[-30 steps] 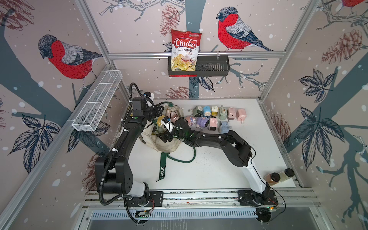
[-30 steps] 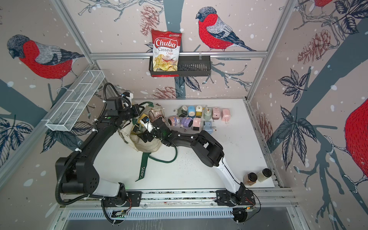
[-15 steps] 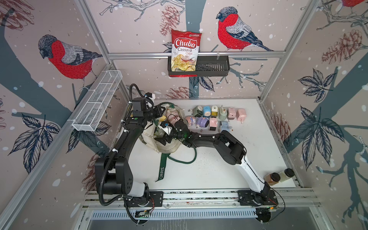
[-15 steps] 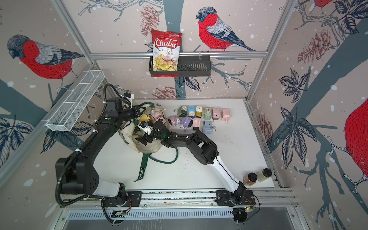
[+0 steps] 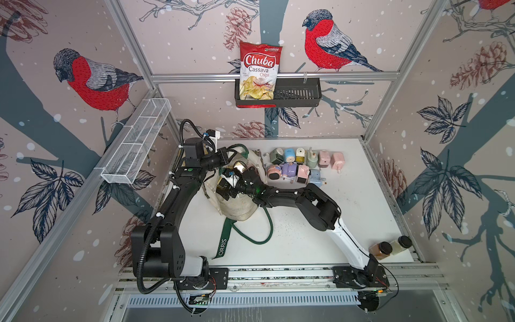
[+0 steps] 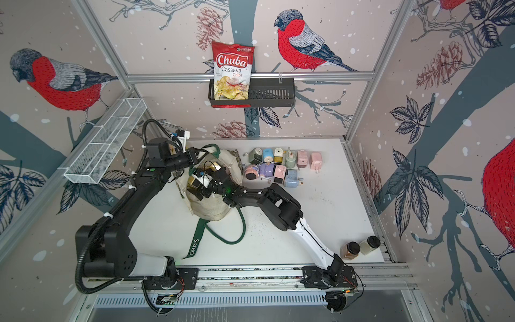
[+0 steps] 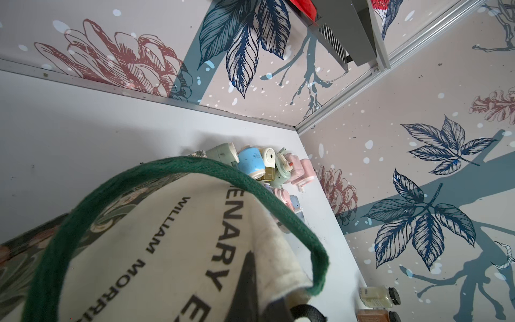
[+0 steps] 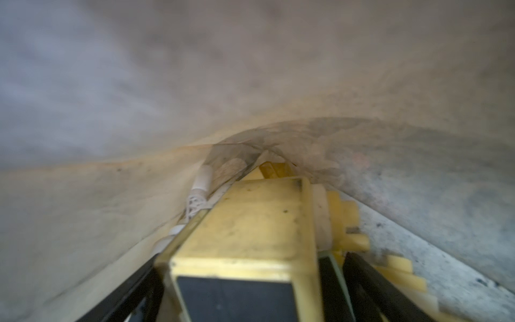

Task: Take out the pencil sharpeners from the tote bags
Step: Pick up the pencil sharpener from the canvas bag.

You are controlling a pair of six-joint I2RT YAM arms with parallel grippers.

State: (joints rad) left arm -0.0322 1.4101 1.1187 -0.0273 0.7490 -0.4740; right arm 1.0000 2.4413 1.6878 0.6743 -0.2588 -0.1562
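Tote bag: the cream canvas tote bag (image 5: 237, 206) is lying crumpled on the bench (image 5: 348, 212), left of centre, between the two arms.
Green handle: one green handle (image 5: 223, 245) is trailing over the bench toward the front edge. In the left wrist view another is looping over the printed canvas.
Left end effector: the left end effector (image 5: 223, 160) is pinching the tote bag's canvas edge at its far end, fingers pressed together on the cloth.
Right end effector: the right end effector (image 8: 253, 258) is reaching inside the tote bag. Its black fingers (image 8: 370, 287) are standing spread on either side of a sharpener.
Yellow sharpener: the yellow sharpener (image 8: 250, 223) is lying inside the tote bag, between the spread fingers, with cloth arching over it.
Sharpeners: more sharpeners (image 5: 289, 168), in pink, blue, lilac, green and cream, are sitting in two rows on the bench just right of the tote bag, near the back wall.
Jars: two jars (image 5: 380, 249) are standing at the front right corner, well apart from the tote bag.
Chips bag: the chips bag (image 5: 259, 75) is standing in a black basket (image 5: 298, 93) on the back wall.
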